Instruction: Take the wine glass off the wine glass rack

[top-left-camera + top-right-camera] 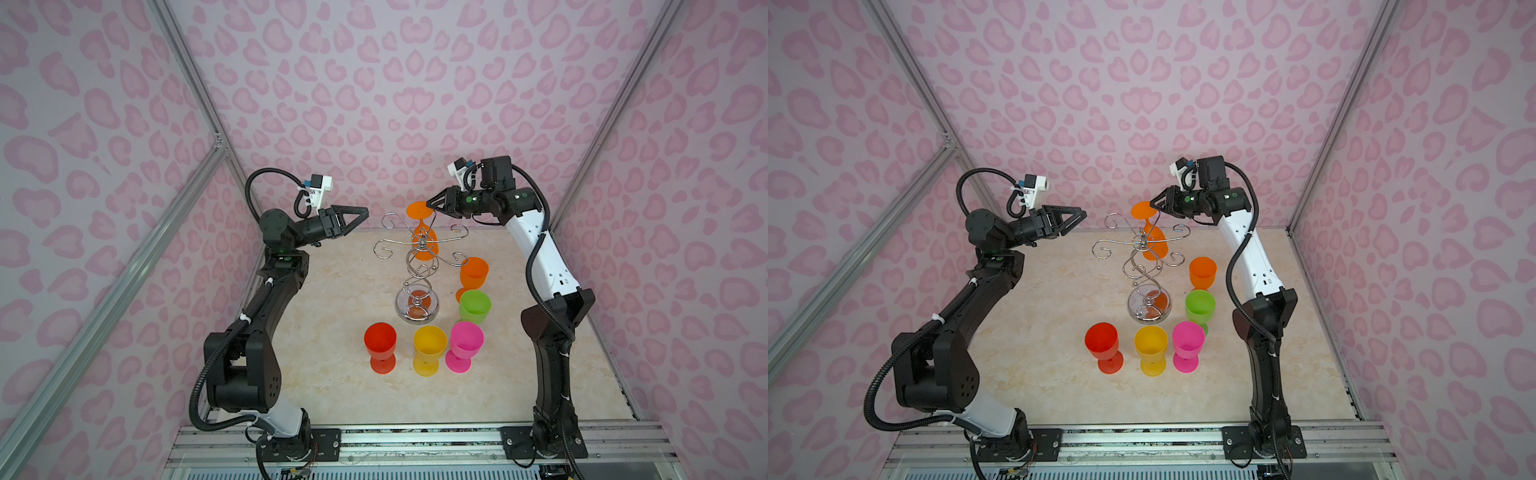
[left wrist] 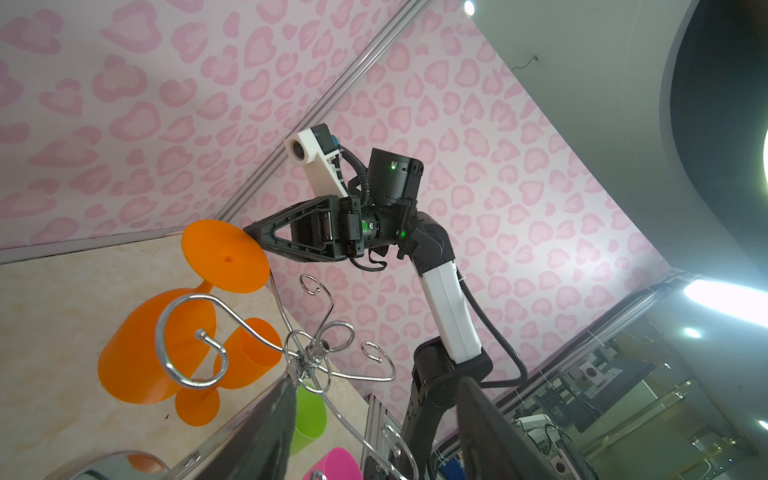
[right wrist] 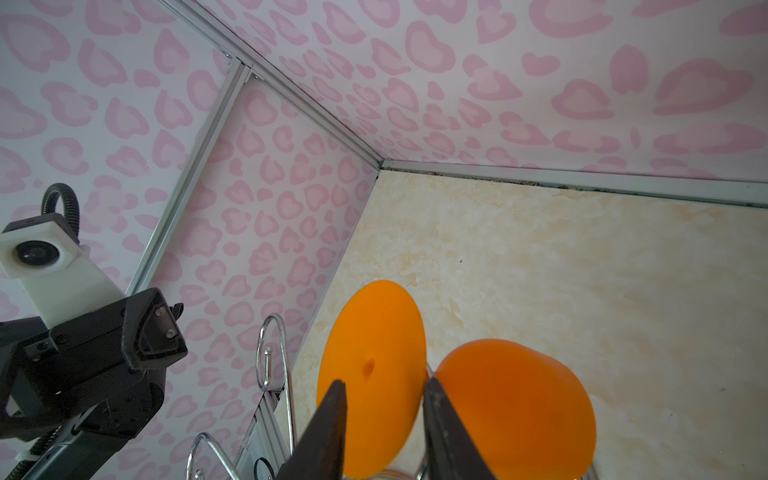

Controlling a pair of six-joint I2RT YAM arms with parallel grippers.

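Closest to the lens, the metal rail (image 1: 415, 434) at the front edge carries both arm bases. Just beyond it three plastic goblets stand upright in a row on the marbled tabletop (image 1: 332, 395): a red glass (image 1: 380, 341), a yellow glass (image 1: 429, 345) and a pink glass (image 1: 466, 340). Behind the pink one a green glass (image 1: 475, 306) and then an upright orange glass (image 1: 473, 272) line up just to the right of the wine glass rack (image 1: 415, 319), whose round chrome base sits near the middle of the tabletop. The wine glass (image 1: 420, 249), orange too, is at the top of the rack on its far side, upside down and tilted, foot uppermost and bowl among the curled arms; whether its foot rests on a hook cannot be told. The right pincer (image 1: 430, 206) reaches in from the right at the height of that foot. In the right wrist view its fingers (image 3: 328, 424) stand on either side of the foot's rim with a gap between them; whether they press on it the pictures do not settle. The left pincer (image 1: 365, 212) hovers to the left of the rack, apart from it, holding nothing, and its wrist view shows its two dark fingers (image 2: 257, 436) partly open
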